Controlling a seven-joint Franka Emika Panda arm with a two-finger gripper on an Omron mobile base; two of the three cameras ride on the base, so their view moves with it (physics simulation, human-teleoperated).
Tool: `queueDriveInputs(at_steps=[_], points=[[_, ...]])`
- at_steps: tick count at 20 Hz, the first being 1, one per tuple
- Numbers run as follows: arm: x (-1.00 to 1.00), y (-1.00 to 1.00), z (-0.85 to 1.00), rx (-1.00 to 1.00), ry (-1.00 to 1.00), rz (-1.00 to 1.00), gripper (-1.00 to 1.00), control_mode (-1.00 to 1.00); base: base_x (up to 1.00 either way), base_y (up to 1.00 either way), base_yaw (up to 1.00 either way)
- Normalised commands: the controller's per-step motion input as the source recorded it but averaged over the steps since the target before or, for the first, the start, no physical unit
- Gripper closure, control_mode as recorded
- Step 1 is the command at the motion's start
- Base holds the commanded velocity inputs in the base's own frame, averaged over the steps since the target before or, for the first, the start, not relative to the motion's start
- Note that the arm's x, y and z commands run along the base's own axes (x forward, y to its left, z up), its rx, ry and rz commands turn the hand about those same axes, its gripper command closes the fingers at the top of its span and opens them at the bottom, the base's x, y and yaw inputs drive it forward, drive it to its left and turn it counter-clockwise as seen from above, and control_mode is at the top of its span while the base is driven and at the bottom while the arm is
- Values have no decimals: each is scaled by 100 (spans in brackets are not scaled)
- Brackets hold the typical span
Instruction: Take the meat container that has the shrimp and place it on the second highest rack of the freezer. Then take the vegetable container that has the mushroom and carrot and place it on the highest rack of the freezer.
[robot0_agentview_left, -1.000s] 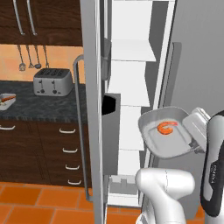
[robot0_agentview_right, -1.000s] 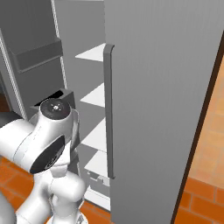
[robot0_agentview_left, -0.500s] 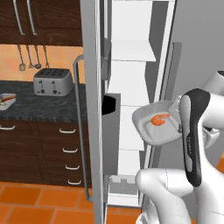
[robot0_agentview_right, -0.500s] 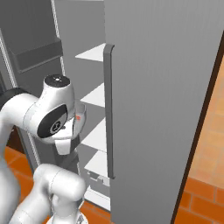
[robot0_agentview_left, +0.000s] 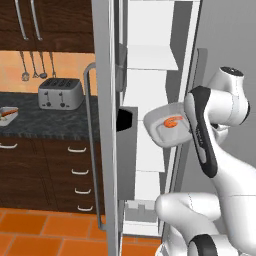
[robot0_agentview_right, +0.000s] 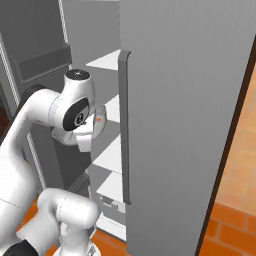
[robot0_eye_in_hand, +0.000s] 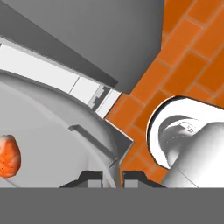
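**Shrimp tray lifted to the freezer's mouth**

I see the shrimp (robot0_agentview_left: 172, 121) lying in its pale meat container (robot0_agentview_left: 162, 131), which now hangs in front of the freezer (robot0_agentview_left: 150, 100) opening, at about the level of the second highest rack (robot0_agentview_left: 155, 107). A second ago the tray sat lower and further right, out beside the door edge; over the last second I have carried it up and left toward the shelves. The gripper (robot0_eye_in_hand: 111, 177) has its fingers pinched nearly together on the container's rim, which the hand view shows passing between the tips. In the right base view the tray (robot0_agentview_right: 95, 125) sits just left of the long grey handle (robot0_agentview_right: 125, 125), tilted a little. My judgement: the first placement is close, and the tray needs pushing further in over the rack before I let go. The vegetable container (robot0_agentview_left: 7, 114) waits on the far left counter (robot0_agentview_left: 45, 117).
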Motion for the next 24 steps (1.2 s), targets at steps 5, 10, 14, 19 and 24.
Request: queueDriveInputs(at_steps=[5,10,14,19,24], points=[[69,1,0,-3,0,-6,100,-100,0,0,0],[58,3,-6,-2,-1,-11,100,-100,0,0,0],[47,15,-17,-2,-1,-11,100,-100,0,0,0],[45,22,-19,-2,-7,-10,100,-100,0,0,0],[46,2,-5,0,-5,-5,100,-100,0,0,0]])
